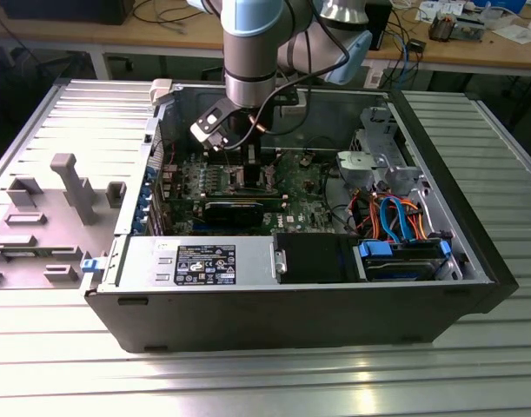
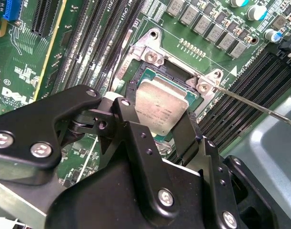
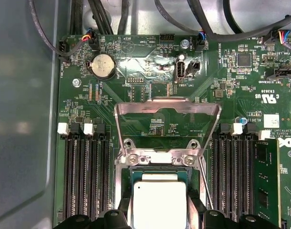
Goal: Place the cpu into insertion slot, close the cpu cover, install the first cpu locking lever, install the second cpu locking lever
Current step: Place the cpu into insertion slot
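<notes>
My gripper (image 2: 157,120) (image 3: 159,220) reaches down into the open computer case (image 1: 474,261) over the green board. In both wrist views its black fingers (image 2: 125,117) press on two opposite edges of the cpu (image 2: 162,106) (image 3: 159,202), a pale silver square. The cpu lies in or just above the insertion slot (image 2: 177,70) (image 3: 122,191); whether it is seated I cannot tell. The cpu cover (image 3: 166,106), a silver frame with a window, stands flipped open beyond the slot. A thin locking lever (image 2: 252,104) sticks out free at one side. In the exterior view the gripper (image 1: 246,169) hangs above the board's middle.
Rows of black memory slots (image 3: 85,176) flank the socket, with a green memory module (image 3: 266,183) on one side. A coin battery (image 3: 103,65) and cables (image 3: 102,19) lie beyond the cover. The drive cage (image 1: 378,165), orange and blue cables (image 1: 391,217) and power supply (image 1: 204,261) crowd the case.
</notes>
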Tool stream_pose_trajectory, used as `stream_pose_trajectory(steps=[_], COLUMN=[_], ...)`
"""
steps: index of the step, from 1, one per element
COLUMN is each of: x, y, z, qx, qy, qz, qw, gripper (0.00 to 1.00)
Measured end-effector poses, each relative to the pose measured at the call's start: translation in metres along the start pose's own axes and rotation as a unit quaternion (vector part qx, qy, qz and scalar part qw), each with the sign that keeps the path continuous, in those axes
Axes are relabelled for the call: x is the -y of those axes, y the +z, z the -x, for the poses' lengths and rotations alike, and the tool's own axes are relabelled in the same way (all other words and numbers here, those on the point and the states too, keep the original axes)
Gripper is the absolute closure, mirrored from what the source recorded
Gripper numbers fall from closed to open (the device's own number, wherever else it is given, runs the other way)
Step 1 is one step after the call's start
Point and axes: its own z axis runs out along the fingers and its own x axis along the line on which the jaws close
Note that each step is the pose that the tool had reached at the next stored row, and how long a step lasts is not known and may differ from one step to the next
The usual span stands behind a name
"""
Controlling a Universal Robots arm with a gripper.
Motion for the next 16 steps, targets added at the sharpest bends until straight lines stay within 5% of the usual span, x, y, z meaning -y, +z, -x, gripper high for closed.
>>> stream_pose_trajectory(steps=[16], x=[0.0001], y=[0.0024], z=[0.0], qx=[-0.0001], qy=[0.0], qz=[0.0], qw=[1.0], gripper=[0.45])
